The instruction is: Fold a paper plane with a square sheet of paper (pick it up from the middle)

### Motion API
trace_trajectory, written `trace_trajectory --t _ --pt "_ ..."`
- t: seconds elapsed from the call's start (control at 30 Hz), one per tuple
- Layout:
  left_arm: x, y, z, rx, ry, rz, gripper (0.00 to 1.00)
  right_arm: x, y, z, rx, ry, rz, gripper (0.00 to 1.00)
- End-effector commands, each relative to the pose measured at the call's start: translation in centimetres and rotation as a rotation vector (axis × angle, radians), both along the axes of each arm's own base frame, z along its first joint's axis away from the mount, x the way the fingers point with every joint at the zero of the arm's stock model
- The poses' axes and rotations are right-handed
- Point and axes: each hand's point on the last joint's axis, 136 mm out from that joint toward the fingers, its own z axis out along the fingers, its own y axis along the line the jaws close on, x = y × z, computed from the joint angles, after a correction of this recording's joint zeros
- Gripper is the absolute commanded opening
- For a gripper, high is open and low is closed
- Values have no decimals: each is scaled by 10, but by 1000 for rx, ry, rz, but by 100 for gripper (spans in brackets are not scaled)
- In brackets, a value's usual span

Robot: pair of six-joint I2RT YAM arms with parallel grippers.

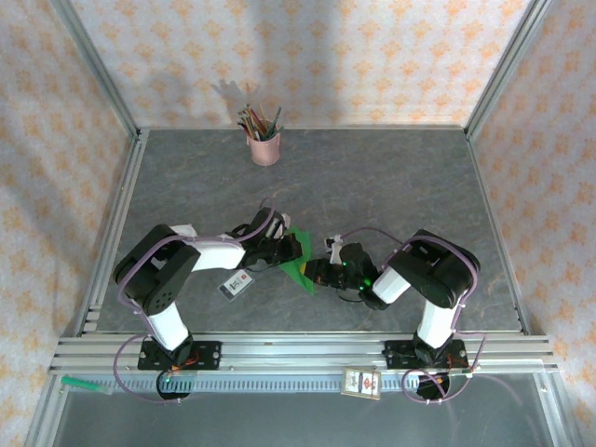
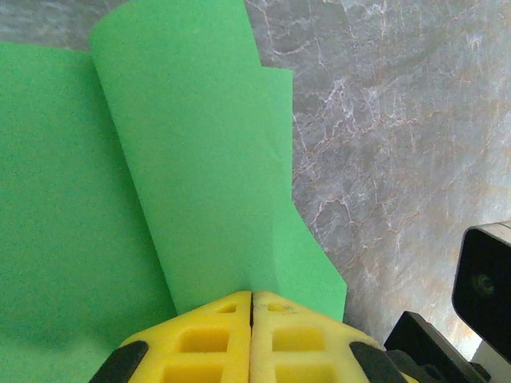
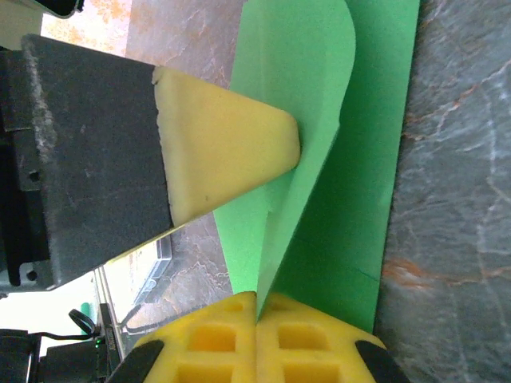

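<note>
The square sheet of paper [image 1: 299, 271] is bright green, partly folded, and lies at the middle of the table between both arms. In the left wrist view the paper [image 2: 192, 159] has one flap standing up, and its lower edge runs into my left gripper [image 2: 251, 299], whose yellow fingers are shut on it. My right gripper [image 3: 257, 299] is shut on a creased ridge of the paper [image 3: 359, 199]. A left finger [image 3: 231, 144] presses on the raised flap from the side. From above, the left gripper [image 1: 294, 250] and right gripper [image 1: 315, 272] meet over the sheet.
A pink cup of pencils [image 1: 265, 147] stands at the back of the grey table [image 1: 391, 186]. A small white dark-bordered card [image 1: 237, 284] lies under the left arm. Another card [image 1: 362, 383] and a green pen [image 1: 84, 382] rest near the front rail.
</note>
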Motion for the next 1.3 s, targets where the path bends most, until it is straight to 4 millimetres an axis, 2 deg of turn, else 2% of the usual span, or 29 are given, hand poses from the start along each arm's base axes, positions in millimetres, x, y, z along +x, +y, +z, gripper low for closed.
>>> trace_trajectory --t 0.0,0.67,1.27 --pt "1 9 -10 35 0 9 9 4 -4 -11 -38 23 -32 3" --pt "-5 20 -31 65 31 37 9 5 -8 -10 -63 22 -46 9" --pt "-6 23 -31 61 31 38 8 5 -18 8 -100 -31 -64 17"
